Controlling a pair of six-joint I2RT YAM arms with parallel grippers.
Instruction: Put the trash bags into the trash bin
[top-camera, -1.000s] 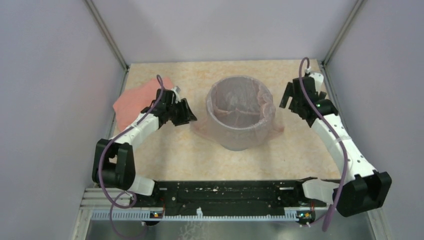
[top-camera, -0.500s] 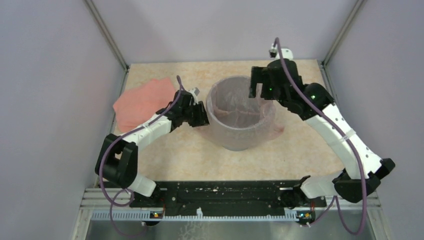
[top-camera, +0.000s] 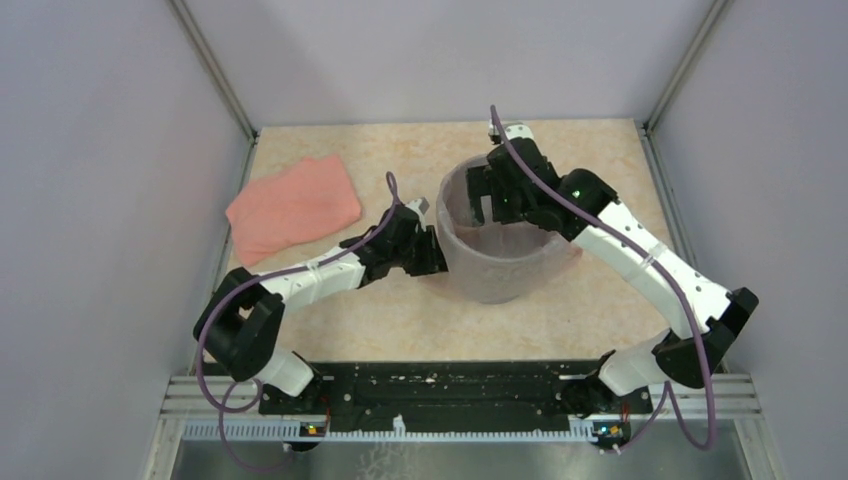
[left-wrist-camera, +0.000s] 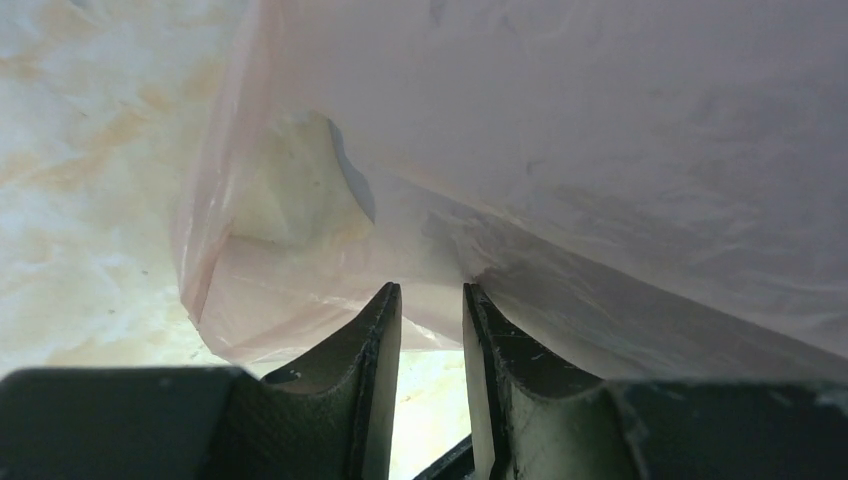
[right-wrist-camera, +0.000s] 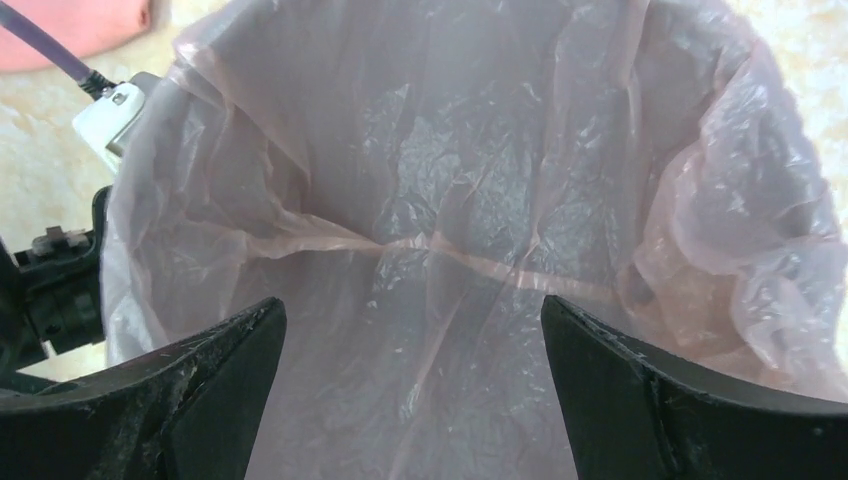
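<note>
The grey trash bin (top-camera: 500, 278) stands upright mid-table, lined with the pale-pink trash bag (right-wrist-camera: 450, 200), whose film folds over the rim. My right gripper (top-camera: 495, 200) hangs over the bin's mouth, wide open and empty (right-wrist-camera: 412, 305), looking down into the crinkled bag. My left gripper (top-camera: 436, 255) is low at the bin's left wall. In the left wrist view its fingers (left-wrist-camera: 432, 290) stand a narrow gap apart, with table showing between them. Their tips are at the loose hanging edge of the bag (left-wrist-camera: 300, 290) outside the bin wall.
A folded pink cloth (top-camera: 293, 205) lies at the back left of the table and shows in the right wrist view's corner (right-wrist-camera: 80, 25). Grey walls enclose the table on three sides. The left wrist's white housing (right-wrist-camera: 112, 110) sits beside the bin rim.
My right arm has swung from the right of the bin to above its mouth. My left gripper has moved right, up against the bin's wall. The bin has shifted slightly right.
</note>
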